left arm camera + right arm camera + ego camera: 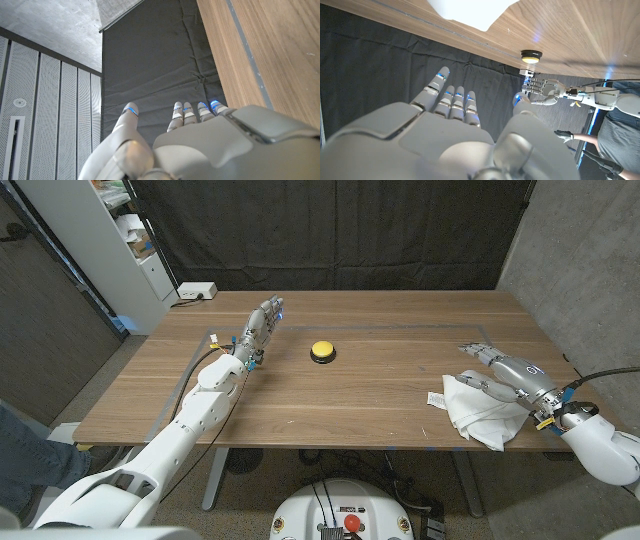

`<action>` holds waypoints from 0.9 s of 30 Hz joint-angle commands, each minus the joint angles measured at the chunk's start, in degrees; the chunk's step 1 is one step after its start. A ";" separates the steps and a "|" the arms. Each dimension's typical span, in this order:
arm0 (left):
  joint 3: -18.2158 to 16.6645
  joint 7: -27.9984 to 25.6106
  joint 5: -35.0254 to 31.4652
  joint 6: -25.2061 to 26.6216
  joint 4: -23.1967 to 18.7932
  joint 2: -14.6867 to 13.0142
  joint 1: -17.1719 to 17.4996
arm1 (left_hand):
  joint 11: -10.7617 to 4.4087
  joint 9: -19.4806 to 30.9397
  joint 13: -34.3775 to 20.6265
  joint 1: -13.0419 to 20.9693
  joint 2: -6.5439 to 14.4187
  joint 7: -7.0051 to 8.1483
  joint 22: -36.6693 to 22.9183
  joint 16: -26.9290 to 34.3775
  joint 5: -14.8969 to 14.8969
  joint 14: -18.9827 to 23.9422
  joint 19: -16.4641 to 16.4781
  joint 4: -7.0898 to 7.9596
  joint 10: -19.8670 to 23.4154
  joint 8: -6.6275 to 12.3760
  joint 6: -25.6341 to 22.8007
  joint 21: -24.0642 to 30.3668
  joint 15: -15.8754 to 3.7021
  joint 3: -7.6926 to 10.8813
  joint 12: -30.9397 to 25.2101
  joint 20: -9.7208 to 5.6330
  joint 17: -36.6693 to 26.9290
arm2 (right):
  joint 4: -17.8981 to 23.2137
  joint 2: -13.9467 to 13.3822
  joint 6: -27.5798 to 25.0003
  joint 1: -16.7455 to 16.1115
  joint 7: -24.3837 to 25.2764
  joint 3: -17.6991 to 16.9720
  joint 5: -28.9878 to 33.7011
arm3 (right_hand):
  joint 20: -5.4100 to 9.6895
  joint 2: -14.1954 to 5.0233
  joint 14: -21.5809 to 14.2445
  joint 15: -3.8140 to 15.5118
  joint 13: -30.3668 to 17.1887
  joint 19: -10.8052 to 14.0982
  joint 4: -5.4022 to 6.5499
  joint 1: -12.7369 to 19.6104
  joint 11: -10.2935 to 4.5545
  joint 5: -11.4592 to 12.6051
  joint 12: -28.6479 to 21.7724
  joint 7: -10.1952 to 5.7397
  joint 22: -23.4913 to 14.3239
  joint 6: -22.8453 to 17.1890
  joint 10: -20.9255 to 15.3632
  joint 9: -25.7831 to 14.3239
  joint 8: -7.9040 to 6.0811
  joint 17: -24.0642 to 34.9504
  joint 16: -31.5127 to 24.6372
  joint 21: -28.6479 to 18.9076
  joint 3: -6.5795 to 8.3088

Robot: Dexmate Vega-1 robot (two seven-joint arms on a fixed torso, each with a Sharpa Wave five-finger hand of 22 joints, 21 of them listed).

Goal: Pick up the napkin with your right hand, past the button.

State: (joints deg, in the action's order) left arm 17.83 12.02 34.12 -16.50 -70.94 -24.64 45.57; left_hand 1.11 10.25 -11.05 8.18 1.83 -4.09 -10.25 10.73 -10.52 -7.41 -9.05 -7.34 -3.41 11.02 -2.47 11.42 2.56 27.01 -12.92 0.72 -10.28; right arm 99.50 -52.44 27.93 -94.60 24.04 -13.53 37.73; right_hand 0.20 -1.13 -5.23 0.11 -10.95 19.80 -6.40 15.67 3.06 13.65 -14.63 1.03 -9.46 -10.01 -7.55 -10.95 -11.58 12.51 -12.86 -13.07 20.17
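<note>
Fingers (478, 352) of the right hand (510, 375) are spread apart & extended, holding nothing; they reach out over the far edge of the white napkin (475, 412), w/ the palm above the cloth. Can't tell if the hand touches it. In the right wrist view the same fingers (451, 102) are straight & slightly fanned, thumb set off to one side, nothing between them.

Table (380, 395), wooden, lies under both hands. The napkin is crumpled, near the table's front edge, under & just behind the right fingertips.

Left hand (258, 330) sits far across the table from the right fingers, its fingers (192, 112) extended, close together, thumb apart, empty.

Yellow button (323, 351) on a black base stands btwn the two hands, well beyond the right fingertips toward the left hand, nearer the left one.

A person's arm (580, 137) shows in the right wrist view past the table edge.
</note>
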 commanded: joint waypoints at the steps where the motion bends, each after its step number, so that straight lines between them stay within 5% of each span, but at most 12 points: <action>1: -0.01 0.06 0.11 -0.08 0.00 0.02 0.18 | -0.09 0.16 -0.21 0.79 -0.11 -0.18 -0.10 -0.07 -0.02 -0.59 -0.54 0.03 0.04 -0.09 -0.21 -0.12 0.06 -0.08 0.23 -0.18 -0.06 | 0.47 -2.03 -3.53 -0.90 0.17 1.63 0.57 | -0.30 -0.13 0.09 -0.27 -0.19 -0.02 -0.14 0.13 -0.07 0.18 0.08 0.10 -0.26 0.21 0.36 -0.17 0.11 0.20 0.19 0.15 0.10; 27: -0.15 -0.09 0.33 0.01 -0.42 -0.09 0.76 | 0.14 0.17 -0.22 0.87 -0.04 -0.37 -0.11 -0.07 -0.03 -0.71 -0.73 0.03 0.06 -0.11 -0.20 -0.13 0.50 -0.28 0.35 -0.06 -0.08 | 0.56 -5.84 -9.18 -2.34 -1.25 3.83 -0.76 | -0.91 -0.77 0.53 -0.78 -0.25 -0.40 -1.58 2.77 -0.08 0.49 1.29 0.07 -0.27 1.20 1.51 -0.18 0.31 -0.26 0.64 0.98 1.18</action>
State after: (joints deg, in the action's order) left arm 17.75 11.95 34.32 -16.54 -71.10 -24.61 46.12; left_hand 1.12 10.25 -11.06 8.18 1.83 -4.09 -10.25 10.73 -10.52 -7.75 -9.25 -7.34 -3.42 11.02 -2.47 11.42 2.89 27.01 -12.70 0.51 -10.26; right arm 100.11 -56.81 20.86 -96.53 23.60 -10.64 37.70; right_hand -0.42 -2.18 -4.70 -0.41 -11.07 19.18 -7.51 17.64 2.77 13.65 -13.73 0.92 -9.46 -8.89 -6.21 -10.95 -11.14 12.24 -12.41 -12.28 21.28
